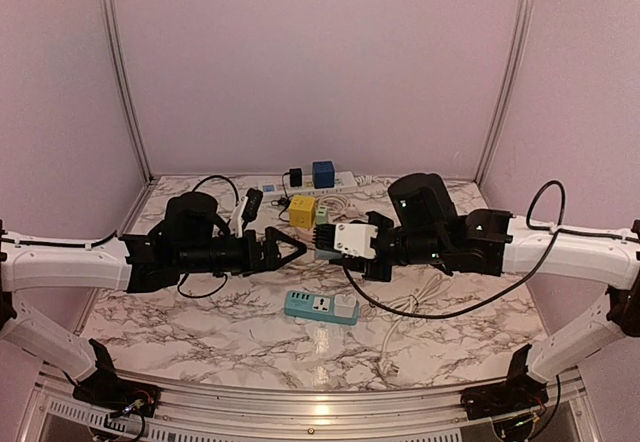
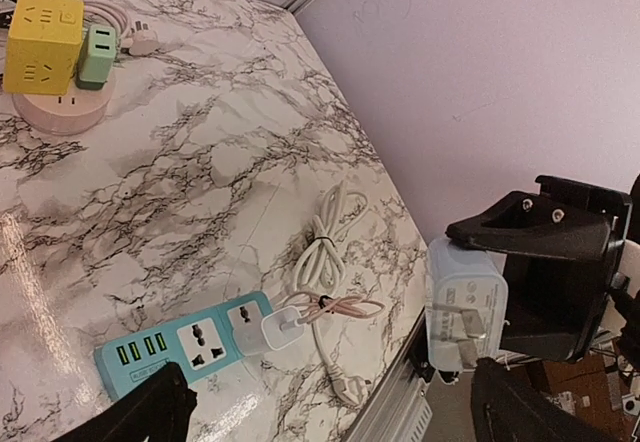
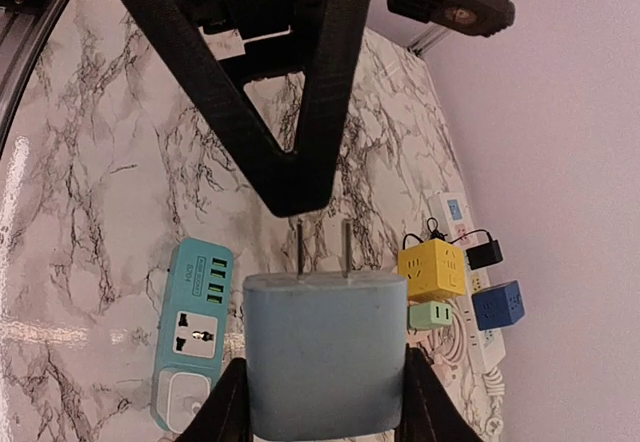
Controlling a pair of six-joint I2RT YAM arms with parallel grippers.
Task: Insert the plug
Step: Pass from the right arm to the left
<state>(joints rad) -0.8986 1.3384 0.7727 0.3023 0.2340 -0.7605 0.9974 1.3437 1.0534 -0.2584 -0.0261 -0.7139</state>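
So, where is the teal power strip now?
In the top view, the teal plastic power strip lies centre-front on the marble table, a white adapter plugged into its right end.

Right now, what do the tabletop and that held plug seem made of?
Tabletop: looks like glossy marble-patterned laminate or film, going by the grey veins and glare streaks; real stone is possible. Plug: smooth pale plastic body with thin, shiny metal prongs.

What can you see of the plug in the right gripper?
The plug is a pale blue-white box with rounded corners, matte plastic by its look. Thin metal prongs stick out of one face, pointing away from the right gripper, whose fingers clamp its sides. It hangs in the air above the table.
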